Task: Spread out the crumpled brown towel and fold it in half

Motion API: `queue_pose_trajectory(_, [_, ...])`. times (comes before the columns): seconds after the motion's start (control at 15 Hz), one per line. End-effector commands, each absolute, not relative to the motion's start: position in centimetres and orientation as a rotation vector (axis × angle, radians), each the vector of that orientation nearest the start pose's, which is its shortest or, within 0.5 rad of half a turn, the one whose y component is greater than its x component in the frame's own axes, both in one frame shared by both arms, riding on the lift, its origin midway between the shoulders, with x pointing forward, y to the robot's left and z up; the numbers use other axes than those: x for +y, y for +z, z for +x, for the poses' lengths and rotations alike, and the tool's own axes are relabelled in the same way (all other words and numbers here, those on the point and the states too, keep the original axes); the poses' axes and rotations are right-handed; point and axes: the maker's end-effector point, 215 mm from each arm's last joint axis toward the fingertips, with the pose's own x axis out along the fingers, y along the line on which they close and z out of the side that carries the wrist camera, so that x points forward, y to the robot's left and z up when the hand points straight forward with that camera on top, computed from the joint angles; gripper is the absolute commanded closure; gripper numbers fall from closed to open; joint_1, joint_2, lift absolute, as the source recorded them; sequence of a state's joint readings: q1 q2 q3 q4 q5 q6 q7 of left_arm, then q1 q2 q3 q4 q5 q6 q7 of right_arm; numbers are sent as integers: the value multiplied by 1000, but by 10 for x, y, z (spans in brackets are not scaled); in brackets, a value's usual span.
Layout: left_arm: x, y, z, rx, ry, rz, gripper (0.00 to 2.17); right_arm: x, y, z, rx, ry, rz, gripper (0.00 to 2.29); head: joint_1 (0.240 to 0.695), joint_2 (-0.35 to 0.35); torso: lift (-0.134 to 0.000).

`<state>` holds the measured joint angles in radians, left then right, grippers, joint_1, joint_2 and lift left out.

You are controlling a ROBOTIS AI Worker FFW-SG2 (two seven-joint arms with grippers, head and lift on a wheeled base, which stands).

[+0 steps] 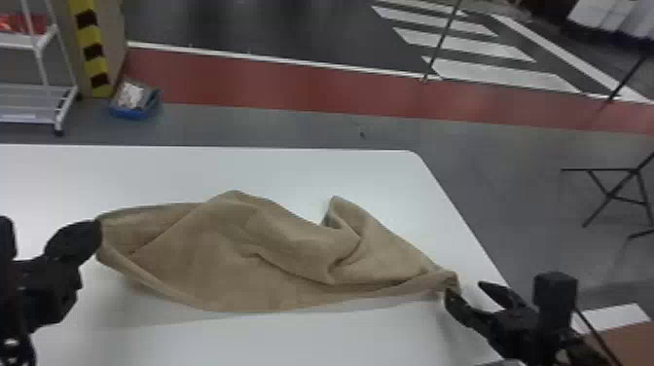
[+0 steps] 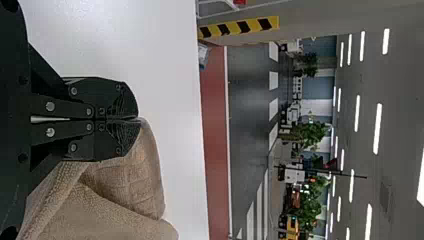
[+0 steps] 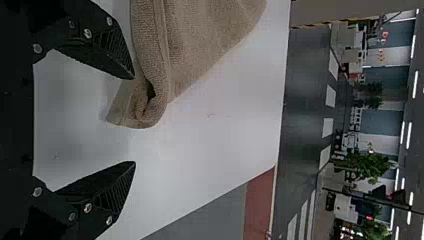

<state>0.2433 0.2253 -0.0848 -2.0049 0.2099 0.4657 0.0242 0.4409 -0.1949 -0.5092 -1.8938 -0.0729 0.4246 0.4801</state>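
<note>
Towel [image 1: 204, 253] blocks centre; room beyond

It's a big industrial-looking hall — yellow-and-black hazard stripes [image 1: 92, 36], painted crosswalk bars [image 1: 501, 74], rows of ceiling lights [image 2: 377, 128].

The right end effector [image 1: 464, 288] enters from the left edge of the frame, its two flat black fingers [image 3: 112, 47] spread wide. A brown, rough-woven cloth towel [image 3: 200, 40] comes down from the frame's top edge, its curled corner near the upper finger's tip; contact cannot be told. Beneath is a smooth white tabletop [image 3: 215, 135]. Grey floor [image 3: 210, 220] and a flat red floor band [image 3: 259, 205] show at the bottom centre, leafy green plants [image 3: 367, 165] at the right.
</note>
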Motion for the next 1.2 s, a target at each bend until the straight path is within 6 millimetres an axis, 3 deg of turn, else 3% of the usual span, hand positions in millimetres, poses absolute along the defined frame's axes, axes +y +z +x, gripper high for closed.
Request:
queue_pose_trajectory(0.0, [210, -382, 509, 300, -148, 23, 1335, -458, -451, 400, 487, 22, -93, 427, 695, -306, -128])
queue_pose_trajectory(0.47, [212, -380, 514, 295, -145, 30, 1335, -453, -466, 407, 523, 40, -120, 478, 695, -289, -128])
queue_pose_trajectory(0.6, [212, -376, 517, 287, -145, 32, 1335, -452, -466, 408, 524, 48, -119, 859, 695, -286, -128])
queue_pose_trajectory(0.73, [211, -376, 518, 286, -145, 30, 1335, -450, -462, 410, 518, 61, -115, 1403, 695, -283, -128])
queue_pose_trajectory(0.87, [211, -374, 516, 287, -143, 24, 1335, -445, -451, 412, 497, 77, -112, 1659, 695, -280, -128])
queue_pose_trajectory(1.13, [200, -325, 506, 248, -149, 38, 1352, -431, -394, 421, 416, 97, -158, 1663, 695, -274, -128])
